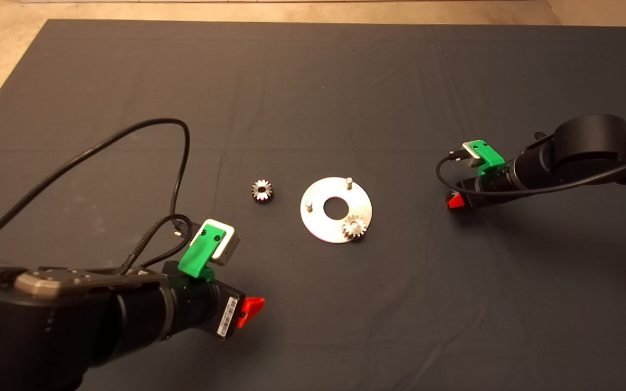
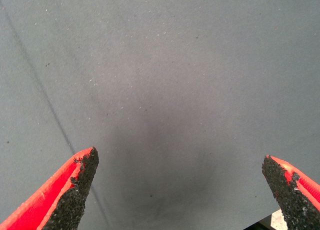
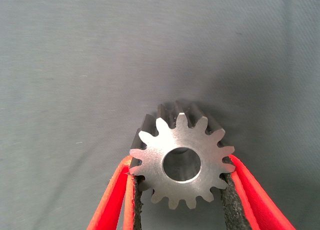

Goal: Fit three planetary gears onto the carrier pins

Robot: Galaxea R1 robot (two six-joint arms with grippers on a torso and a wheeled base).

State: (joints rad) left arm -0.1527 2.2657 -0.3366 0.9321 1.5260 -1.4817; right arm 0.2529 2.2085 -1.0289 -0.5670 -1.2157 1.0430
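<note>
Right, the mat (image 1: 313, 81) carries the disc (image 1: 336, 228) with one gear (image 1: 354, 227) seated and two pins (image 1: 349, 182) bare. A spare gear (image 1: 262, 191) lies just beside the disc. My right gripper (image 3: 182, 187), right of the disc, has its fingers clamped on the second gear (image 3: 181, 160); next I line its bore over a pin. Left gripper (image 2: 182, 190) waits, fingers wide.

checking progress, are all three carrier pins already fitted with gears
No, only one gear sits on the disc; two pins are bare.
</note>
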